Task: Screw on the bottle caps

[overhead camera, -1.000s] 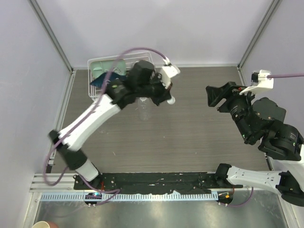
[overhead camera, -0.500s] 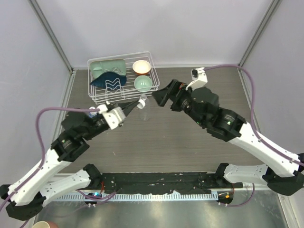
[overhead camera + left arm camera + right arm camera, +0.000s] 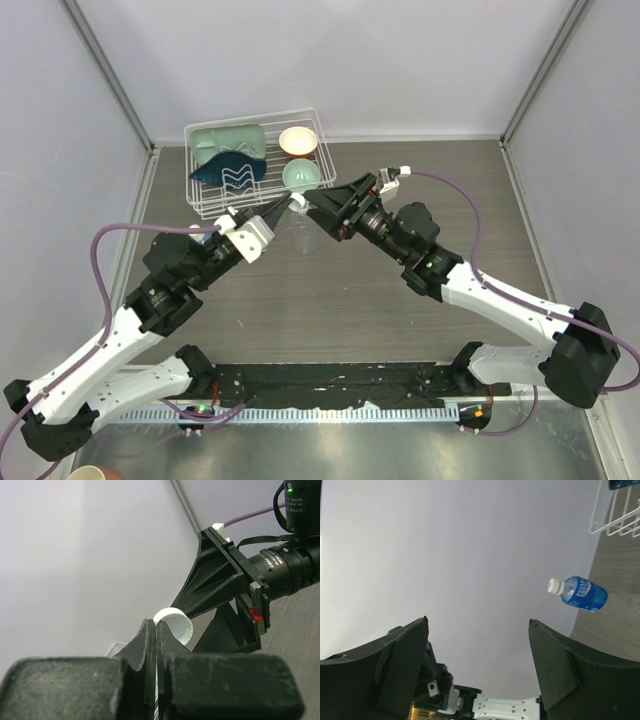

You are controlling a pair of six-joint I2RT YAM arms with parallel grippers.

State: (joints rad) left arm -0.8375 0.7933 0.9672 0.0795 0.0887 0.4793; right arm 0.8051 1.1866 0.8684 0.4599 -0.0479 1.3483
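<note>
My left gripper (image 3: pixel 284 208) is shut on the rim of a white bottle cap (image 3: pixel 297 203), also seen in the left wrist view (image 3: pixel 173 624). It holds the cap over the neck of the plain clear bottle (image 3: pixel 303 234), which stands upright on the table. I cannot tell whether cap and neck touch. My right gripper (image 3: pixel 318 204) is open and empty, just right of the bottle top, jaws wide apart (image 3: pixel 478 620). The blue-label bottle (image 3: pixel 580 593) stands with a white cap (image 3: pixel 553 585) on it. In the top view my left arm hides part of it.
A white wire basket (image 3: pixel 250 117) stands behind the bottle with a green tray (image 3: pixel 226 139), a cream bowl (image 3: pixel 298 141), a green bowl (image 3: pixel 301 176) and a dark blue dish (image 3: pixel 228 170). Walls close in the table on three sides.
Both arms swung in towards the plain bottle. The left gripper brought the cap over the bottle neck. The right gripper moved in close on the bottle's right.
</note>
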